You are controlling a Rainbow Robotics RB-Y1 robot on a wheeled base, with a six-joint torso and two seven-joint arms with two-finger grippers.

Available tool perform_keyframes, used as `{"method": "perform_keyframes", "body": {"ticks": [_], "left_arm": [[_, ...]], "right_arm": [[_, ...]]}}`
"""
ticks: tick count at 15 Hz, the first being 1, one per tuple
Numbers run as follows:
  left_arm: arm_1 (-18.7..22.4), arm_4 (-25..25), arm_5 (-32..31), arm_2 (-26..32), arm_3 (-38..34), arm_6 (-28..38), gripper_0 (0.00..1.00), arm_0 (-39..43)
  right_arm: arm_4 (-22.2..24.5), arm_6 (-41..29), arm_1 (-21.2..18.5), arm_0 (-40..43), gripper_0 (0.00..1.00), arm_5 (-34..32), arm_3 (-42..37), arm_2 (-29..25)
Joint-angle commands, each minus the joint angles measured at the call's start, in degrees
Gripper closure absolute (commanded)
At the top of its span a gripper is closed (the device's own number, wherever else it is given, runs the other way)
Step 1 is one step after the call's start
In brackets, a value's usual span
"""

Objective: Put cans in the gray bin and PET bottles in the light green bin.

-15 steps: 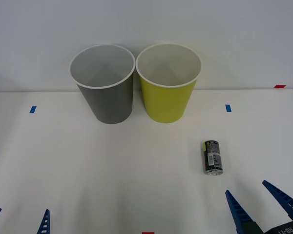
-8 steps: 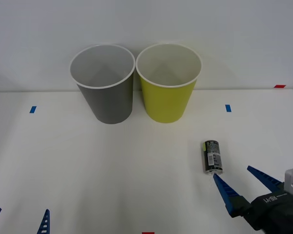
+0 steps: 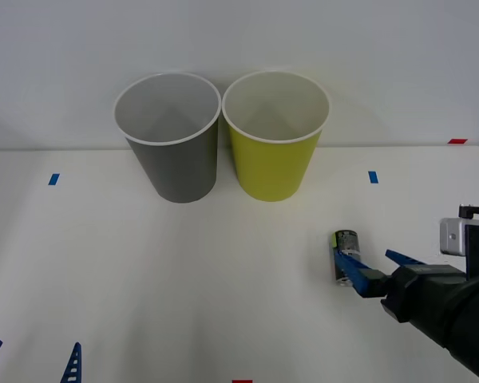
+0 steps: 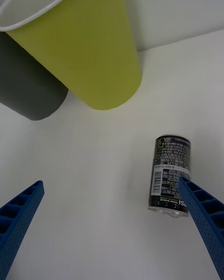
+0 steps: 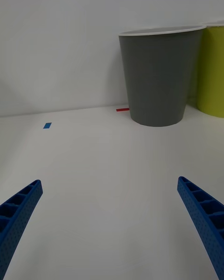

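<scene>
My right gripper [image 3: 373,262] is well above the white table [image 3: 184,279], fingers spread wide apart, pinching nothing. From the front view, one blue ribbed finger lies across the near end of the small slim black can with the white-and-green label patch [image 3: 346,254], which lies on its side on the table, well in front of and to the right of the bins. My right wrist view shows more: the can [image 4: 171,175] lies beside one finger [image 4: 201,219], that fingertip overlapping its lower label, while the other finger is well apart from it. I cannot tell whether the finger actually touches the can.

The tall dark gray round wastebasket with the white rim [image 3: 172,152] and the yellow-green wastebasket of the same shape [image 3: 275,153] stand side by side at the back of the table, rims nearly touching. Their pale insides show from the front; my wrist views show mostly their outer walls, cut off.

My left gripper [image 3: 32,361] waits at the near left edge, fingers spread, cropped by the frame.
</scene>
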Motion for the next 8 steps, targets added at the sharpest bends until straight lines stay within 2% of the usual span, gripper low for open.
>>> {"method": "perform_keyframes", "body": {"ticks": [1, 3, 5, 6, 8], "left_arm": [[0.0, 0.0, 0.0, 0.0, 0.0, 0.0, 0.0, 0.0], [0.0, 0.0, 0.0, 0.0, 0.0, 0.0, 0.0, 0.0], [0.0, 0.0, 0.0, 0.0, 0.0, 0.0, 0.0, 0.0], [0.0, 0.0, 0.0, 0.0, 0.0, 0.0, 0.0, 0.0], [0.0, 0.0, 0.0, 0.0, 0.0, 0.0, 0.0, 0.0]], "right_arm": [[5.2, -7.4, 0.2, -7.8, 0.0, 12.4, -0.5, -0.4], [6.1, -12.5, 0.3, -12.5, 0.0, 21.2, -0.5, -0.2], [4.9, -13.9, 0.3, -17.0, 0.0, 30.0, -0.5, -0.1], [3.2, -14.0, 0.4, -20.7, 0.0, 37.1, -0.5, 0.0], [-0.5, -14.1, 0.5, -26.0, 0.0, 45.1, 1.5, 0.1]]}}
